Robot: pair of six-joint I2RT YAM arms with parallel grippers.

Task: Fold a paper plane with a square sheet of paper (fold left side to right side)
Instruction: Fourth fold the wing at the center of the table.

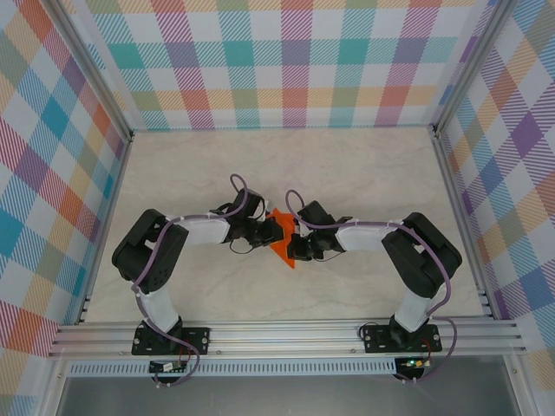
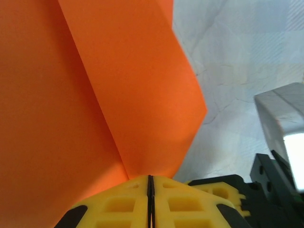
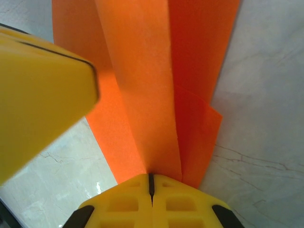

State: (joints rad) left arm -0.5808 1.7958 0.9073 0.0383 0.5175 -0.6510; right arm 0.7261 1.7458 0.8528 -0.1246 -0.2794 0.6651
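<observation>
The orange paper point(image 1: 282, 236) sits near the middle of the table point(image 1: 364, 173), lying between the two arms, which meet there from either side. It is thin, matte and unmarked, already creased into long flat panels with straight, sharp folds.

In the left wrist view the left claw point(image 2: 150, 179) is closed, its two yellow moulded pads pressed flat together with only a dark seam between them. The paper lies beneath and beyond the closed tips: one broad panel fills the left side and a second, angled flap ends in a blunt corner on the right.

In the right wrist view the right claw point(image 3: 151, 178) is clamped on the paper. Several overlapping layers fan upward from its pads, the right-hand layers a deeper, shaded orange, with a short stepped corner at the edge. A blurred yellow finger point(image 3: 42, 95) of the left claw crosses the paper's left side.

The table is pale, smooth and veined like marble. Pastel plaid walls point(image 1: 295, 61) enclose it.
</observation>
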